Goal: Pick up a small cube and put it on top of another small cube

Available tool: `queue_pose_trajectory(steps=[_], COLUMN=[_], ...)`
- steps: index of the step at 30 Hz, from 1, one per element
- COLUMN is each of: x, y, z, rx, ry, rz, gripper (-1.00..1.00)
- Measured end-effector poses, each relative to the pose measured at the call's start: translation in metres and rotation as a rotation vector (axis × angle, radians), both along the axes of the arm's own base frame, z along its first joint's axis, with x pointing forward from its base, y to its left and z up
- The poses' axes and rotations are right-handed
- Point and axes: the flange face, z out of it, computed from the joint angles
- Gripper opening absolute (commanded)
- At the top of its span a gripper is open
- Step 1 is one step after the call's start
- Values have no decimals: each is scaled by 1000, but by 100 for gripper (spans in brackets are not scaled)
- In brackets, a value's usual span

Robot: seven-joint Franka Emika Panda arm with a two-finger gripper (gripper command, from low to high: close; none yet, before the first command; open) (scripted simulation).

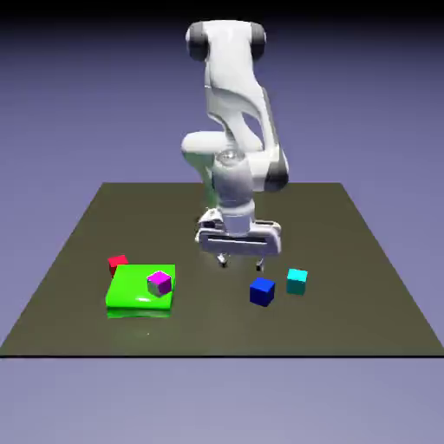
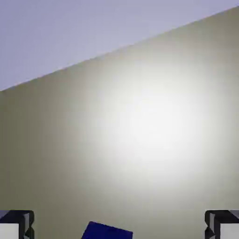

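You had the gripper low over the table, jaws spread wide w/ nothing in them. The blue cube sat on the table just in front of the fingers, near the cyan cube but not touching it. In the hand view, the blue cube only peeked in at the bottom, btwn the 2 tips. It looked small, hard & prob light, so you could pinch 2 flat sides at the middle. The table looked flat & a bit shiny. A green block w/ a pink-topped cube & a red cube sat well apart, so there was room.
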Motion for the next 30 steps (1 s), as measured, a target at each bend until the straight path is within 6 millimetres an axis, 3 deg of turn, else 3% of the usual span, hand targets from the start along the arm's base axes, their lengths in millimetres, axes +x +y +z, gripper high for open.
queue_pose_trajectory(steps=[5, 6, 10, 11, 13, 17, 18, 20, 23, 24, 25, 29, 30], x=[-20, -20, -38, -42, -42, -22, -20, -28, -54, -61, -61, -82, -86], y=[26, 26, 37, 39, 39, 28, 37, 93, 171, 185, 185, 180, 179], z=[-58, -58, -113, -121, -121, -66, -54, -37, -10, -5, -5, -61, -68], rx=[69, 69, 69, 69, 69, 72, 66, 37, -29, -44, -44, -45, -44], ry=[309, 309, 309, 309, 309, 308, 309, 314, 318, 318, 318, 318, 318], rz=[-104, -104, -104, -104, -105, -105, -56, 191, 552, 619, 619, 619, 619], gripper=[0, 0, 0, -100, -100, -100, -100, -100, -100, -100, -100, -100, 100])
